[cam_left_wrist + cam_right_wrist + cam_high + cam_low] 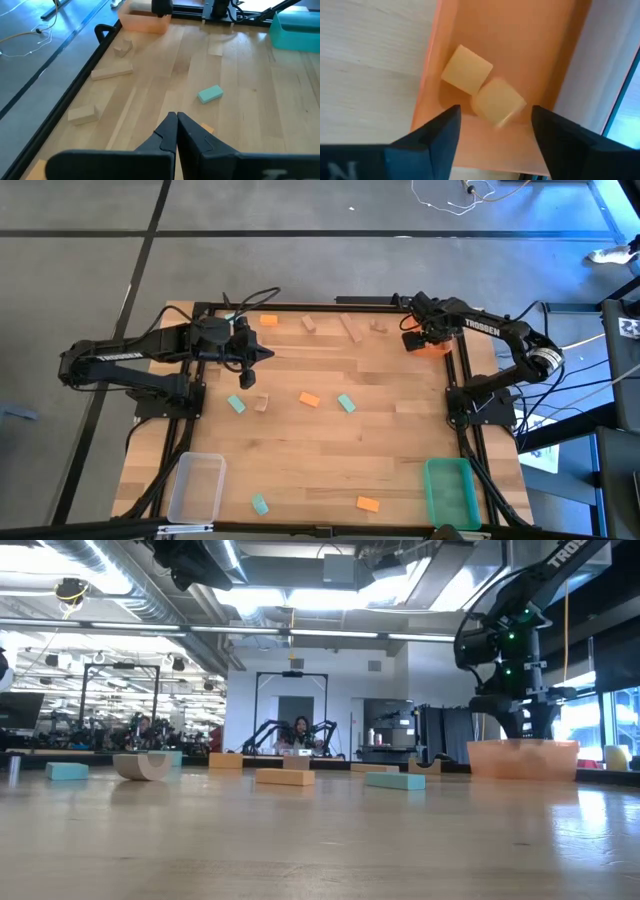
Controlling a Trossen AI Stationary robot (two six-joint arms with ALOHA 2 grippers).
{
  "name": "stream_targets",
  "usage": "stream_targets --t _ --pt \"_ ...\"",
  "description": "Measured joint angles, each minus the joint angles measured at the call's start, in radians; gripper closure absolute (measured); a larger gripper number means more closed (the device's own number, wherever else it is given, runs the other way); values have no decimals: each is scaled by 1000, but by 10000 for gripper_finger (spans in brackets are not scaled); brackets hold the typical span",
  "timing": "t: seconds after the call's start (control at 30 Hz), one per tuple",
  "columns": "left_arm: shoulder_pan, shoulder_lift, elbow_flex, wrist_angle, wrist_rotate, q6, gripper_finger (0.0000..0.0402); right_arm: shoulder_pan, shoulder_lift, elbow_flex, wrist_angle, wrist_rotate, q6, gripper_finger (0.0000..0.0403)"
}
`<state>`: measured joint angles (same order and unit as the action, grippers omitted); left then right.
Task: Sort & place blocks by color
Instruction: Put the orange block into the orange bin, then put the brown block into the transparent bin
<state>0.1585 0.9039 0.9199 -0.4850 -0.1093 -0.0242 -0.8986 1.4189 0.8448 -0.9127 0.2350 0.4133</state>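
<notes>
**Near edge.** A clear bin stands at the near left corner of the tabletop and a green bin at the near right corner. Both appear empty. One teal block and one orange block lie between them.

**Middle.** A loose row of blocks crosses the tabletop: teal, wood, orange and teal. Just beyond it waits the left gripper, its fingers pressed together on nothing.

**Far edge.** An orange block and three wood blocks lie along this edge. At the far right corner the right gripper hangs over the orange bin. Its fingers are spread wide and hold nothing. Two pale-looking blocks lie touching on the bin floor. The one under the fingers is blurred, so it is probably dropping.

**Step in hand.** This is judged to be the release of a block into the orange bin. Most blocks are unsorted, so the task is at an early stage.

**Next move.** The right arm should lift clear of the bin wall and pick another block. The orange one at mid-tabletop is a likely choice. It needs a descent with the fingers wide, straddling the block's short side.
</notes>
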Motion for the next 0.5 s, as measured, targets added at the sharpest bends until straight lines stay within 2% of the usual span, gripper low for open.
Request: stream_targets --t 0.13,0.5 --pt "0 0 0 0 0 0 401 0 0 1 -1 27 0 156" --pt "0 0 0 -22 0 -14 401 43 0 123 -66 25 -8 213"
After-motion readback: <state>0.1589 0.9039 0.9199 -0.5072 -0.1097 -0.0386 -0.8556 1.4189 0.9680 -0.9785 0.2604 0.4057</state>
